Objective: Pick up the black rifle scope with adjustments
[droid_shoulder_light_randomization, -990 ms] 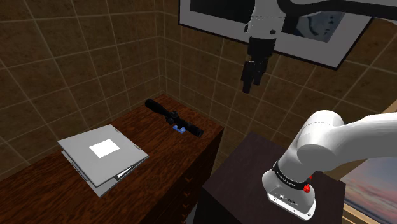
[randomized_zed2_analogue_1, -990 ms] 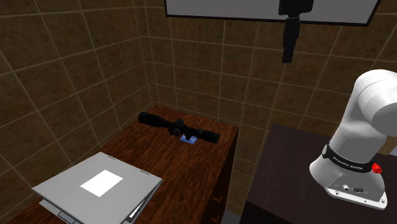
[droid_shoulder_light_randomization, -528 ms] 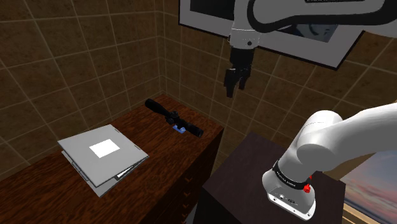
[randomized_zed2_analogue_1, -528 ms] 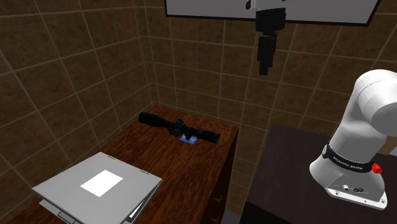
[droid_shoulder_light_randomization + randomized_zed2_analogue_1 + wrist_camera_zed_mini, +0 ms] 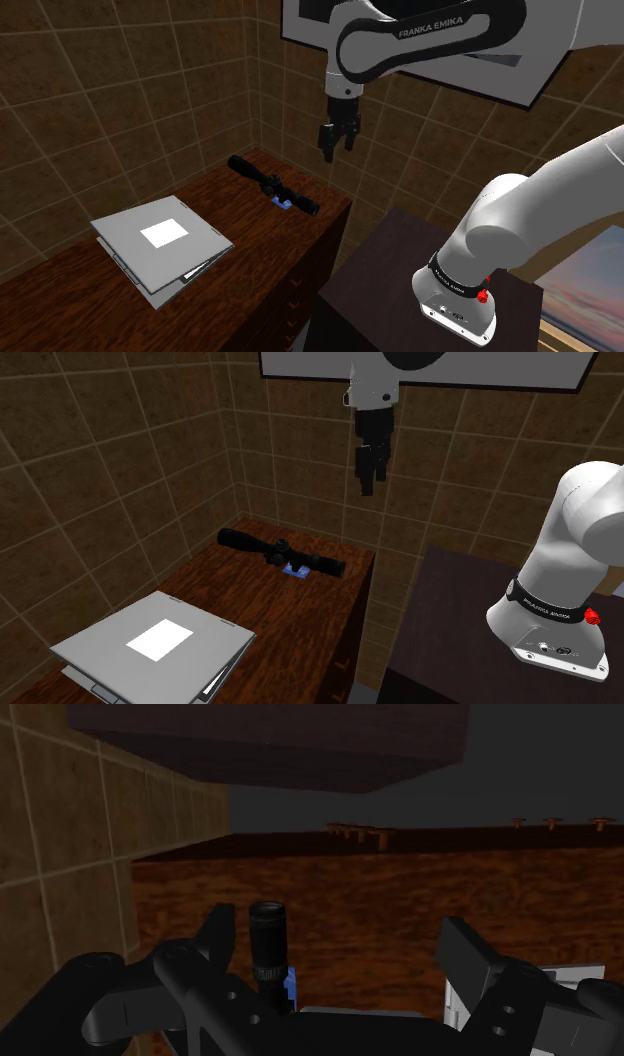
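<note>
Nearest, the dark stand [image 5: 372, 282] sits just beside the wooden desk [image 5: 250, 228]. On the desk's near part lies a flat grey folder [image 5: 160, 245] (closed, with a white patch on its cover). Farther along, at the desk's far end by the tiled wall [image 5: 150, 80], the black rifle scope [image 5: 272, 184] lies flat. High over that end, well apart from the scope, the gripper [image 5: 336, 150] hangs with its fingers [image 5: 216, 936] spread, clasping nothing.

Counter [image 5: 262, 236]: reddish-brown wood grain, smooth, faint sheen. Rifle scope [image 5: 272, 184]: black, matt. Tool [image 5: 337, 150]: black, matt. Arm [image 5: 520, 215]: white, glossy shell. Wall tiles [image 5: 120, 100]: brown, mottled, dull, with pale grout lines. Flat grey object [image 5: 128, 246]: plain, smooth, material not determinable. Stand [image 5: 372, 282]: dark wood grain.
</note>
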Controlling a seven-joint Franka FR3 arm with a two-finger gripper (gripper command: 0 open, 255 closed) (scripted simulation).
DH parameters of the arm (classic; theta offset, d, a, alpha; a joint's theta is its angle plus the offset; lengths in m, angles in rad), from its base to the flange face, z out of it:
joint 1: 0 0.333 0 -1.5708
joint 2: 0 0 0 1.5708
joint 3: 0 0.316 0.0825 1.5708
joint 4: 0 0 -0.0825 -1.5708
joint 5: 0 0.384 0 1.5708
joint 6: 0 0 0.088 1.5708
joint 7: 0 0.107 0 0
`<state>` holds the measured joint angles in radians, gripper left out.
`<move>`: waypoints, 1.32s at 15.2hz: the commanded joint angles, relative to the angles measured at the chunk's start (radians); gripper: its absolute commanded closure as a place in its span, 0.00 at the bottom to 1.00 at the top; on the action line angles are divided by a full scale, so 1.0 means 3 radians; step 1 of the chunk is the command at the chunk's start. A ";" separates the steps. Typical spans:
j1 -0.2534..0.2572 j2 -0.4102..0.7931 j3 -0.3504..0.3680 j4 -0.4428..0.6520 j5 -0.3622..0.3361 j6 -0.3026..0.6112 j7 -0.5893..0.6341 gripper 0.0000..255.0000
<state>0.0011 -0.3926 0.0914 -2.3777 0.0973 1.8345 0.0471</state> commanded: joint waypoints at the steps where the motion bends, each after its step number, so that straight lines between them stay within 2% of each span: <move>1: -0.0018 0.0278 0.0011 0.0101 -0.0027 0.0173 0.0018 0.00; 11: -0.0054 0.1597 0.0034 0.0792 -0.0202 0.0759 0.0175 0.00; 20: -0.0022 0.2796 -0.0028 0.1785 -0.0366 0.0924 0.0306 0.00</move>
<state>-0.0062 0.4031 0.0860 -1.8885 -0.0077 2.1161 0.1365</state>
